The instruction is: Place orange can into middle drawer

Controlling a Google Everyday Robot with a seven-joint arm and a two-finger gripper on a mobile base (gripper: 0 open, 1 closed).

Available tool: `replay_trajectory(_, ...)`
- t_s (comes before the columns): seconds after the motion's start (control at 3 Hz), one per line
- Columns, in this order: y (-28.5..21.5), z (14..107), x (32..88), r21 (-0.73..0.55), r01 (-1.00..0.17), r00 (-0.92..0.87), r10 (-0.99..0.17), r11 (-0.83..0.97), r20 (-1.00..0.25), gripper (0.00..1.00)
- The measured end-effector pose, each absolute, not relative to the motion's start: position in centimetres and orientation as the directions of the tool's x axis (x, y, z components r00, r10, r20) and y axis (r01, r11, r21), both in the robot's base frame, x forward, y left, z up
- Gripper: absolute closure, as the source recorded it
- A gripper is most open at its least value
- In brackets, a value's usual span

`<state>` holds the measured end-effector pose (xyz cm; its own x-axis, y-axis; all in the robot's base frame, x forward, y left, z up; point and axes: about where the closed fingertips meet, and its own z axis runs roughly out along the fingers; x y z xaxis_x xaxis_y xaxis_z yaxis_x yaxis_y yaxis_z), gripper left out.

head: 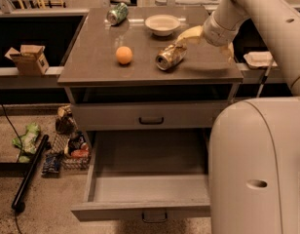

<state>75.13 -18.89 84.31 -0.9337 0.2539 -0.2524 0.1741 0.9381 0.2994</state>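
The robot's white body point(257, 169) fills the near right corner, well below the orange can point(169, 56). Beside the body, the middle drawer point(150, 189) stands pulled out, its plain grey inside showing, lower and nearer than the can. Above it, a shallower drawer front point(151, 112) with a black handle sits shut, under the edge of the tabletop point(91, 57) that bears the can. The orange can lies on its side toward the tabletop's right, its silver end facing the camera, and it is not in the drawer. An orange ball point(123, 55) rests to the can's left, apart from it. The yellow-tipped hand point(181, 42) meets the can's far end from the right, low over the tabletop. It does not grip the can. Just behind the can stands a white bowl point(162, 24), and farther back to the can's left lies a green can point(117, 13).
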Motion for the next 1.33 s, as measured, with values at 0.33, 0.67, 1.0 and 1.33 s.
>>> replay_trajectory(0.33, -18.3, 83.9, 75.6, 0.294, 0.185, -0.935, 0.260, 0.938, -0.239, 0.00)
replay_trajectory(0.67, -17.1, 84.4, 76.4, 0.279, 0.208, -0.931, 0.277, 0.937, -0.237, 0.00)
replay_trajectory(1.0, -15.7, 83.9, 77.0, 0.222, 0.245, -0.929, 0.294, 0.944, -0.224, 0.00)
replay_trajectory(1.33, -14.5, 82.8, 77.2, 0.184, 0.266, -0.933, 0.301, 0.946, -0.198, 0.00)
